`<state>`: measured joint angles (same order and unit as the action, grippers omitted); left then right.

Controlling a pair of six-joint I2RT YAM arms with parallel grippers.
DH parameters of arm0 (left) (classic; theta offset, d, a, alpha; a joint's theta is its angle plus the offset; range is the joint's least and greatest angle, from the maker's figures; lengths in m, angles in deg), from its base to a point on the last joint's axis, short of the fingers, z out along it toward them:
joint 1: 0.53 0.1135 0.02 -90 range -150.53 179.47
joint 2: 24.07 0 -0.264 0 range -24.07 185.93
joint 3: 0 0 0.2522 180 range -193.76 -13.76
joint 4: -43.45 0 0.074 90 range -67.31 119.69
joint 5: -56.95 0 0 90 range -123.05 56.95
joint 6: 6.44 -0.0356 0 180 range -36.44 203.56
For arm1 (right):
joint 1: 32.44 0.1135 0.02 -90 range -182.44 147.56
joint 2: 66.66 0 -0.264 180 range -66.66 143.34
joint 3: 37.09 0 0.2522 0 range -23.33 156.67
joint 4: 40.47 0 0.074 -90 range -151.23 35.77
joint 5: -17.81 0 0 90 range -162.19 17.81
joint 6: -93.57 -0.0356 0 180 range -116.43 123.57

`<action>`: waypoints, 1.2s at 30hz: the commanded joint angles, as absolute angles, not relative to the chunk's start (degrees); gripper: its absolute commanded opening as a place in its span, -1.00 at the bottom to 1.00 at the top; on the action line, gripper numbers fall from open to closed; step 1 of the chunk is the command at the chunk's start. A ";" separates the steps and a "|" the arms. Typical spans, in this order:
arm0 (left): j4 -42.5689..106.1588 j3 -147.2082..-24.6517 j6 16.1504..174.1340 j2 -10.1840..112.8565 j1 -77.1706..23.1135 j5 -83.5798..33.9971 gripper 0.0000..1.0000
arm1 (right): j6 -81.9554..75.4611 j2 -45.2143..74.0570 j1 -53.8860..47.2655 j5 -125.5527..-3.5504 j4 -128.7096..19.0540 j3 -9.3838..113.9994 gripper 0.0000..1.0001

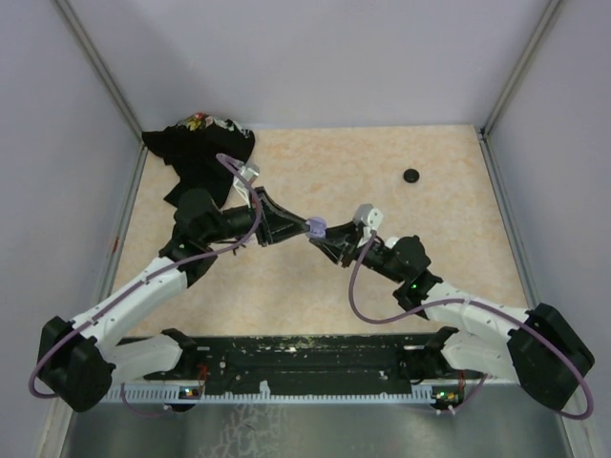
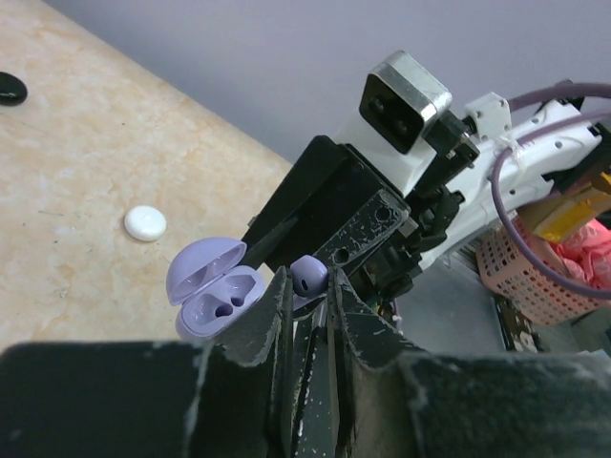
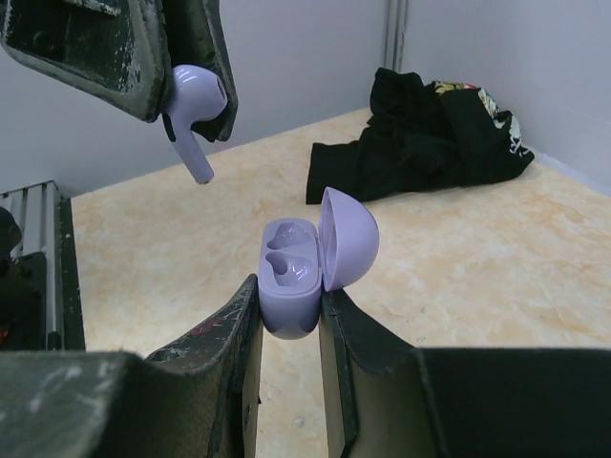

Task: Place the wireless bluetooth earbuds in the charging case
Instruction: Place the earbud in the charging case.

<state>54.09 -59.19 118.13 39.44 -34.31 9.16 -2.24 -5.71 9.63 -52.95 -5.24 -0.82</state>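
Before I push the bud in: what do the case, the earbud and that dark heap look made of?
Charging case: smooth lavender plastic, probably hard, soft sheen on its open lid. Earbud: matching lavender plastic, glossier, with a bright highlight. Dark heap: matte black fabric, seemingly soft, judging by folds and creases.

The charging case (image 3: 291,277) is a small rounded lavender shell with its domed lid swung open and standing upright on its hinge side. Both moulded wells inside are empty. It is held up off the counter (image 3: 496,258), its lower body pinched between the fingers of the right claw (image 3: 289,298), open face turned up.

One lavender earbud (image 3: 196,100), with a bulbous head and a short stem, hangs with the stem pointing down at a slight tilt. Its head is nipped in the left claw (image 2: 307,291). It sits above and to one side of the case, near but not touching.
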 commanded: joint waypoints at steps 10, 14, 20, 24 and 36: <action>62.53 -57.08 110.90 37.17 -34.72 20.97 -0.68 | 2.13 -10.56 11.68 -51.42 -0.57 -0.46 -1.00; 62.48 -57.66 110.64 37.60 -34.72 21.30 -0.68 | 2.78 -10.87 12.01 -51.19 -1.23 -0.21 -1.00; 63.05 -58.70 111.21 38.13 -34.72 20.28 -0.68 | 3.69 -10.29 12.78 -51.47 -2.67 0.44 -1.00; 62.89 -58.76 111.14 38.41 -34.72 19.03 -0.69 | 3.75 -9.91 13.12 -51.58 -2.89 0.69 -1.00; 63.28 -57.96 110.60 39.15 -35.63 15.08 -0.72 | 3.48 -8.82 14.07 -52.59 -3.53 1.91 -1.00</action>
